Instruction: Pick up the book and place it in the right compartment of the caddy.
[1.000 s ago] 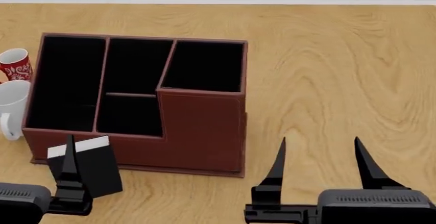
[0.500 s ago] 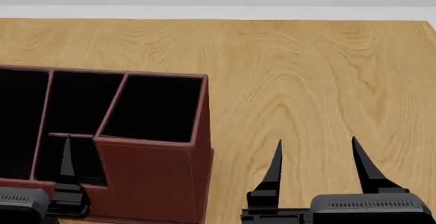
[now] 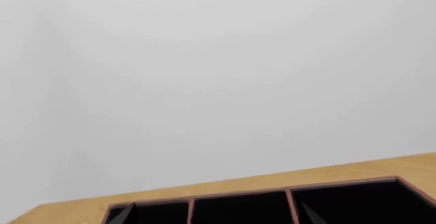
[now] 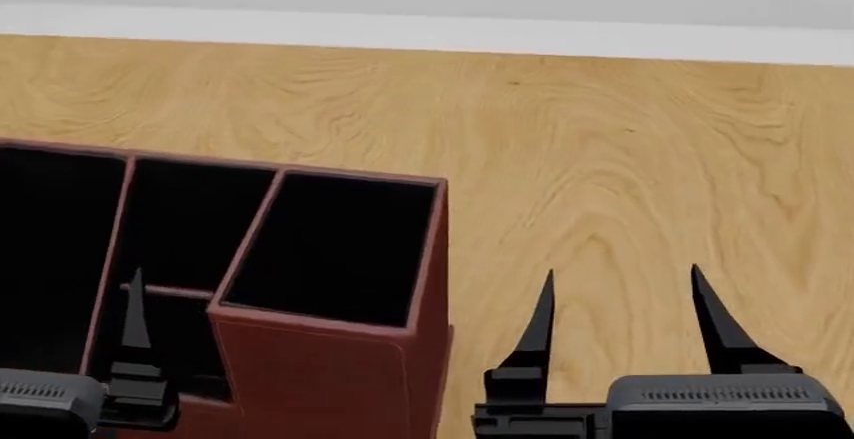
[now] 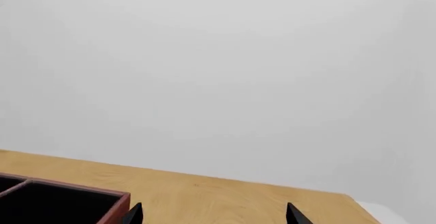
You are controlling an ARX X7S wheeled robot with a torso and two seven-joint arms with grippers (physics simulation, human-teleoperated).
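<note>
The book is out of view in every frame. The reddish-brown caddy (image 4: 334, 379) fills the lower left of the head view. Its tall right compartment (image 4: 334, 249) is black-lined and empty. My left gripper (image 3: 216, 216) is open, and its tips frame the caddy's rim (image 3: 327, 184) from the near side. Only one of its fingers (image 4: 134, 314) shows in the head view, in front of the divided middle compartments. My right gripper (image 4: 621, 289) is open and empty over bare wood to the right of the caddy. It also shows in the right wrist view (image 5: 213, 214), with the caddy's corner (image 5: 116, 203) beside it.
The wooden table (image 4: 601, 139) stretches behind and to the right of the caddy. Its far edge meets a pale strip (image 4: 427, 29) and a plain grey wall. The table's right corner (image 5: 354, 206) shows in the right wrist view.
The head view has swung right and up. The book and the two mugs have left the view, and the caddy now sits lower and further left. Both grippers stay open.
</note>
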